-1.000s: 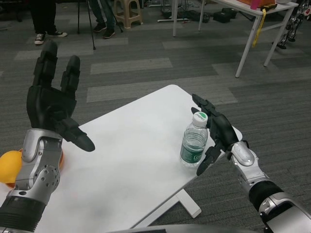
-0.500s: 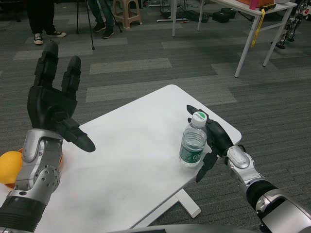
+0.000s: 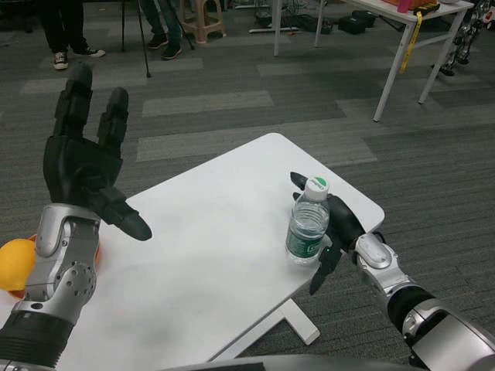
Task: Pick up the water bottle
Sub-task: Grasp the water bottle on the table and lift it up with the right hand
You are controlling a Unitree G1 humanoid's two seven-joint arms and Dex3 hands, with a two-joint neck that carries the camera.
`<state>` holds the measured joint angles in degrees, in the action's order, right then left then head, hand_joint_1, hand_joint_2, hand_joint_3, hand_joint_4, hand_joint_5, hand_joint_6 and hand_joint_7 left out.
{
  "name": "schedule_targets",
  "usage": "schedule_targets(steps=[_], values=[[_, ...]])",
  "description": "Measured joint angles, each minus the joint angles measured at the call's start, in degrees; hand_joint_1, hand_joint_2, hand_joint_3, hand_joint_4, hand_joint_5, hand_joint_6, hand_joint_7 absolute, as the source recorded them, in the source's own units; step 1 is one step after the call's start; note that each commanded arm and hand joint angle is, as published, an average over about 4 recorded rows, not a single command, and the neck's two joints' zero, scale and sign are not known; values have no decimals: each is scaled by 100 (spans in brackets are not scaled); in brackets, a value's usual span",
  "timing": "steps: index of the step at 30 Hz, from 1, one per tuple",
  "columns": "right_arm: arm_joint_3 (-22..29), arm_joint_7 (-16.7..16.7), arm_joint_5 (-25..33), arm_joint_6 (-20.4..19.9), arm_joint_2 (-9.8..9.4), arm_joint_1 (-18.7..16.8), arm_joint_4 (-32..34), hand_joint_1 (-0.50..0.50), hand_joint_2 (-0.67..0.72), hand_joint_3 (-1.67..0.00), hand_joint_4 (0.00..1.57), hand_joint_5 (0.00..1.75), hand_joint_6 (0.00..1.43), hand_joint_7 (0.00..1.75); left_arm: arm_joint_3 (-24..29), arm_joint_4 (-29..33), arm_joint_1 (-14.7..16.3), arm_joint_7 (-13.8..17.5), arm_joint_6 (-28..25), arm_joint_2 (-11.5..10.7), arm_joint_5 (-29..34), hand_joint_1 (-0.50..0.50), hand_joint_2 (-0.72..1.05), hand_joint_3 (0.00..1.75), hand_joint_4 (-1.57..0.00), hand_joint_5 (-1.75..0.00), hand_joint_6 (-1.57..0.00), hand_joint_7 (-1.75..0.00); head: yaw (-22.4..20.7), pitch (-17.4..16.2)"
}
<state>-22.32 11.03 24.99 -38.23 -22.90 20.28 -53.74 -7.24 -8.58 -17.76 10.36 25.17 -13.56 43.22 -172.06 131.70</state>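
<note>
Standing upright near the right edge of the white table (image 3: 209, 255), the water bottle (image 3: 307, 224) has a clear body, a green label and a white cap. The right hand (image 3: 334, 228) sits just to the right of it, at the table edge, with its palm turned toward the bottle. One finger reaches behind the neck on the far side, its tip showing left of the cap; another finger (image 3: 322, 269) hangs down off the table edge, near and to the right of the bottle's base. Fingers are spread around the bottle and not closed on it; whether the palm touches the label cannot be told, since the bottle hides the contact line. Bottle base rests on the table.

The left hand (image 3: 85, 166) is raised well apart over the left side of the table, palm open, fingers pointing up and apart, thumb stuck out to the right, holding nothing.

An orange ball-like object (image 3: 17, 263) shows at the near left, partly hidden behind the left forearm.

Floor is grey carpet with lighter stripes. A second white table (image 3: 402, 31) stands at the far right. A beige stool (image 3: 203, 17) and people's legs and shoes (image 3: 73, 52) show along the far edge.
</note>
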Motion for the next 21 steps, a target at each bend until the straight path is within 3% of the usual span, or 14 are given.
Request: schedule_targets(steps=[9,10,12,13,14,16,17,20,21], values=[[-89,-327,-3,0,31,1,1,-50,38,-8,0,5,0,7,0,-1,0,0,0,0,0,-46,-55,9,0,-10,0,0,4,-2],[-98,-356,-3,0,32,1,1,-50,36,-8,0,17,0,9,0,-1,0,0,0,0,0,-46,-55,9,0,-10,0,0,4,-1],[-107,-441,-3,-1,35,2,1,-48,28,-8,17,68,0,23,0,-1,0,0,0,0,0,-46,-55,9,0,-10,0,0,6,-2],[-111,-506,-4,-2,37,1,2,-47,25,-8,36,99,0,37,0,-1,0,0,0,0,0,-46,-55,9,0,-10,0,0,10,-4],[-117,-594,-4,-3,39,1,3,-45,19,-8,73,126,11,65,-1,-1,0,0,0,0,0,-46,-55,9,0,-10,0,0,14,-6],[-126,-854,-5,-14,41,1,13,-43,11,-8,131,150,38,112,-1,-1,0,0,0,0,0,-46,-55,9,0,-10,0,0,18,-7],[-130,-986,-6,-24,42,0,21,-42,6,-8,151,155,62,133,-1,-1,0,0,0,0,0,-46,-55,9,0,-10,0,0,18,-7],[-134,-1235,-7,-58,47,-4,45,-39,3,-8,157,155,108,154,-2,-1,0,0,0,1,0,-46,-55,9,0,-10,0,0,18,-7],[-135,-1270,-8,-66,48,-5,48,-38,3,-8,157,155,111,157,-2,-1,0,0,0,2,0,-46,-55,9,0,-10,0,0,18,-7]])
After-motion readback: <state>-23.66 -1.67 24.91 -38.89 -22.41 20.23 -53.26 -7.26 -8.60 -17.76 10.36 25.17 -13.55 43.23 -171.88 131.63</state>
